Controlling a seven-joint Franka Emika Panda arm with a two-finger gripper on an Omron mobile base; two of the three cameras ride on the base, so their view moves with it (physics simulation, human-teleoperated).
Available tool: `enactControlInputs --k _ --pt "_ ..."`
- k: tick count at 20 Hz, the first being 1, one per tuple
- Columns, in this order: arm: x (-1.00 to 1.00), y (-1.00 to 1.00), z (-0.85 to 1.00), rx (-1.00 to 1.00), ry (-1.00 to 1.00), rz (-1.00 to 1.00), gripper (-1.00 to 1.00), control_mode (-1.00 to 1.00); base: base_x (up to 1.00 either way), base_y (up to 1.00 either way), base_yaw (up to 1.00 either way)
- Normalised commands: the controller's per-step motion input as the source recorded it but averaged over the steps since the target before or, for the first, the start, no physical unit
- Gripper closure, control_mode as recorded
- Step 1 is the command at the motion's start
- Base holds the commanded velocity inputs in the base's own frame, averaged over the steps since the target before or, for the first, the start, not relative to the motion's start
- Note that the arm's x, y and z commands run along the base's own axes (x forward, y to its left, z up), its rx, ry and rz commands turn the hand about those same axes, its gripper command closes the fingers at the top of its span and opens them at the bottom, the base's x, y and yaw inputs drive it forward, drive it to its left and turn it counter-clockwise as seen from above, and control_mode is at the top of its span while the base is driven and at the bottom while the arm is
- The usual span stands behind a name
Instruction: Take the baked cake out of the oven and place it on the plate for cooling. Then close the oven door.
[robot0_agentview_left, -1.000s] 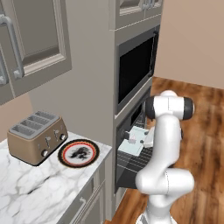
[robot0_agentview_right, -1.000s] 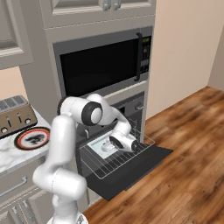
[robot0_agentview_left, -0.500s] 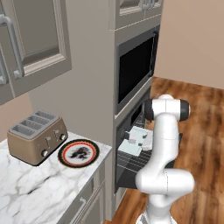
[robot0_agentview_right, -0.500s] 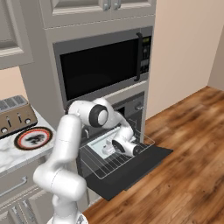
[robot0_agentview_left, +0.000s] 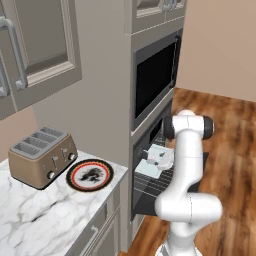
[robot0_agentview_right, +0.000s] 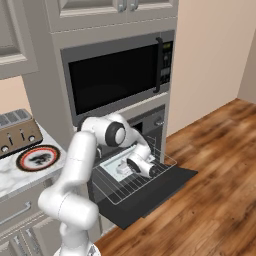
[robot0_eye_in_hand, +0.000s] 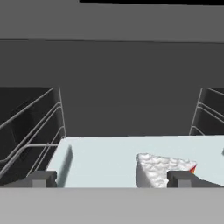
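The oven (robot0_agentview_right: 159, 121) stands open, its door (robot0_agentview_right: 155, 190) folded down flat. A pale tray (robot0_eye_in_hand: 100, 159) rests on the pulled-out wire rack (robot0_agentview_right: 127, 187). On the tray lies the cake (robot0_eye_in_hand: 159, 168), a small white wedge. My gripper (robot0_eye_in_hand: 111, 179) is open at the tray's near edge, and the cake sits ahead of the fingers, close to the right fingertip (robot0_eye_in_hand: 181, 178). From the base I see the gripper (robot0_agentview_right: 131, 167) low over the tray (robot0_agentview_left: 152, 169), in the oven mouth. The plate (robot0_agentview_left: 90, 175), red-rimmed, lies bare on the marble counter, also the plate (robot0_agentview_right: 38, 158).
A toaster (robot0_agentview_left: 42, 156) stands beside the plate on the counter (robot0_agentview_left: 45, 220). A black-windowed microwave (robot0_agentview_right: 117, 77) sits above the oven. The lowered door juts out over the wooden floor (robot0_agentview_right: 215, 200). Wire rack guides (robot0_eye_in_hand: 33, 127) line both oven walls.
The arm has leaned a little further toward the oven and the hand has sunk slightly at the tray. The jaws have stayed open.
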Motion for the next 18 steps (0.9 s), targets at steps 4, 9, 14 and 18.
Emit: enactControlInputs --k 4,9,14,18 --pt "0.37 0.03 -0.24 0.0 0.0 -0.03 -1.0 -1.0 0.0 0.0 0.0" --pt "0.41 0.01 -0.29 0.0 0.0 -0.02 -1.0 -1.0 0.0 0.0 0.0" --pt "0.42 0.0 -0.39 -0.01 0.0 -0.01 -1.0 -1.0 0.0 0.0 0.0" --pt "0.39 0.0 -0.31 -0.01 0.0 0.0 -1.0 -1.0 0.0 0.0 0.0"
